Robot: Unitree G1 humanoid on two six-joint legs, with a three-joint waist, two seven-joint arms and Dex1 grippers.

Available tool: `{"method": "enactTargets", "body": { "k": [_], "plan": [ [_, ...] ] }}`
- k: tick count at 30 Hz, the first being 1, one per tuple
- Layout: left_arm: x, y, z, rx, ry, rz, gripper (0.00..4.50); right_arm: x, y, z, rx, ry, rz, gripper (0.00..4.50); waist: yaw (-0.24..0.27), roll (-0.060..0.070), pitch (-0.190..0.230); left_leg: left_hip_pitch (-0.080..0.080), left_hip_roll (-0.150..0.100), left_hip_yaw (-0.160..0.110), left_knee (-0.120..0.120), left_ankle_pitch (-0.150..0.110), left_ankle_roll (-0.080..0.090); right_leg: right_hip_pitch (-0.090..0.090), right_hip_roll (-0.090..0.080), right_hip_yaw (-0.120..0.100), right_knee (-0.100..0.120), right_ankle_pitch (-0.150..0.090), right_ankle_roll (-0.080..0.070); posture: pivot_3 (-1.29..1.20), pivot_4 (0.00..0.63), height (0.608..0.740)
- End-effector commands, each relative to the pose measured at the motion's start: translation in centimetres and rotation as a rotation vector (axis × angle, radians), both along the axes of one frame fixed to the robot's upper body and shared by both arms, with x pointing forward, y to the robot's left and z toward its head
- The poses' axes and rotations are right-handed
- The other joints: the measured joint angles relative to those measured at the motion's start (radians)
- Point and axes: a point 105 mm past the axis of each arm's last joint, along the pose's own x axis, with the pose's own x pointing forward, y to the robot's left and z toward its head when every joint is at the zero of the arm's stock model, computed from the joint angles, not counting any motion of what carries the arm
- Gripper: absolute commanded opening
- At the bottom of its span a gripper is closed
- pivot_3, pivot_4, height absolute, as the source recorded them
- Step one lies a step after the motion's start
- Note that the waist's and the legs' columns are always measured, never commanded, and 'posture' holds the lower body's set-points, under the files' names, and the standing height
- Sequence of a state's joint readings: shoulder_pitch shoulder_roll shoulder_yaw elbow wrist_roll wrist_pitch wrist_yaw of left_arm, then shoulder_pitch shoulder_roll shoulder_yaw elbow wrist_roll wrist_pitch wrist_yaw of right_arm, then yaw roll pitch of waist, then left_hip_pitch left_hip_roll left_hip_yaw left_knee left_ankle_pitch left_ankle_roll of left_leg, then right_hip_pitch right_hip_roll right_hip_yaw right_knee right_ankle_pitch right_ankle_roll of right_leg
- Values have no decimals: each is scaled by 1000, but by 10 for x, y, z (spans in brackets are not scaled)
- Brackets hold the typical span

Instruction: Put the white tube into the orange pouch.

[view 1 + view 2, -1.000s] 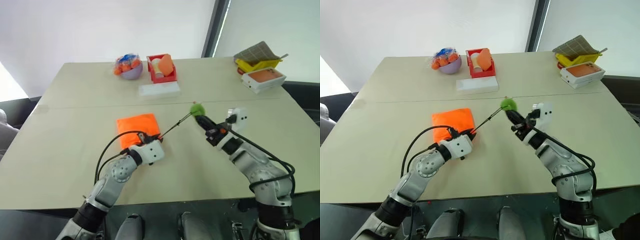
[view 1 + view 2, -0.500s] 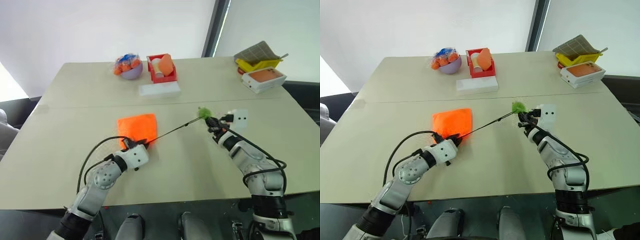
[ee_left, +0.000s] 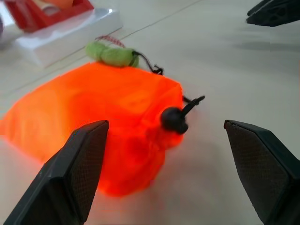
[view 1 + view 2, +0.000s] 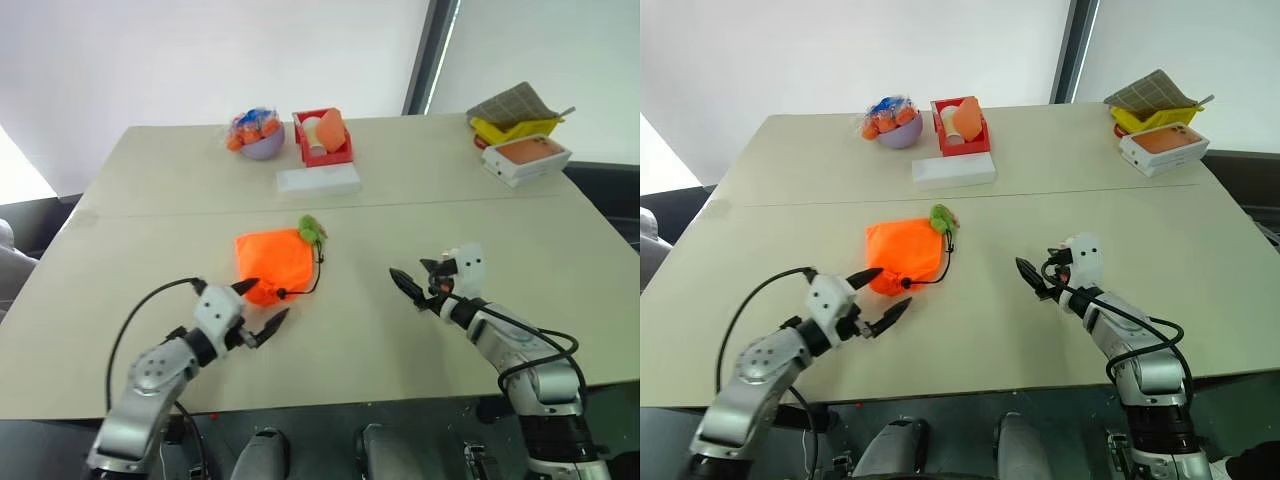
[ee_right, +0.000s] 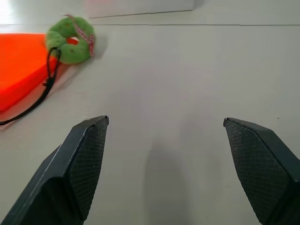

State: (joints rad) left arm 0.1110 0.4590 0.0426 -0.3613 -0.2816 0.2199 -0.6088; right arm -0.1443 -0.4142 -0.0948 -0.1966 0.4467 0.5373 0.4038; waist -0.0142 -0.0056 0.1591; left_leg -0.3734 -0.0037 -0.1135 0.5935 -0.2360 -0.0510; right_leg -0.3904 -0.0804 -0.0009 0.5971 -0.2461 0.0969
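Observation:
The orange pouch [image 4: 270,265] lies bunched near the middle of the table, its mouth drawn together at a black cord stopper [image 3: 174,119]. Its thin black cord loops to the green pull [image 4: 311,230], which rests against the pouch's far right corner. My left gripper [image 4: 264,303] stands open just in front of the pouch, a short gap away, with nothing between its fingers. My right gripper [image 4: 408,276] is open too, well to the right of the pouch and low over bare table. The white tube is in the red box.
At the back of the table stand a purple bowl [image 4: 258,138] of orange items, a red box [image 4: 322,140] and a long flat white box [image 4: 318,180]. At the far right corner are a white box with an orange top [image 4: 527,158] and a yellow tray [image 4: 515,125].
Both grippers have opened: the right one let go of the green pull and sank, the left one let go of the pouch and drew back left. The cord is slack, the pull beside the pouch.

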Motion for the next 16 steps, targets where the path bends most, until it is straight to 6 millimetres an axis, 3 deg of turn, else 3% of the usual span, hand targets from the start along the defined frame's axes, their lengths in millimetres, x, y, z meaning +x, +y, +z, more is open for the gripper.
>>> {"method": "enactTargets", "body": {
  "k": [1,4,8,12,16],
  "plan": [
    [1,25,17,-42,-10,76,4188,-2,0,17,0,-75,22,4045,0,0,0,0,0,0,1,0,0,0,0,0,0,0,0,0,150,740],
    [4,61,11,-28,32,210,4188,-4,0,16,-15,-84,54,4045,1,0,0,-1,0,0,1,0,0,0,-1,0,-2,0,0,0,150,740],
    [5,92,-1,-55,85,336,4188,-11,4,11,-76,-105,135,4045,2,0,0,-1,0,0,-1,0,0,0,-1,0,-2,0,0,0,150,740],
    [5,107,-8,-84,105,410,4188,-14,6,12,-96,-127,173,4045,2,-1,0,-1,0,0,-2,0,0,-1,0,0,-2,-1,1,0,150,740],
    [7,108,-12,-103,110,423,4188,-14,7,12,-93,-133,180,4045,2,-1,0,0,0,0,-1,0,0,0,-1,0,-2,0,0,0,150,740]
  ]
}}
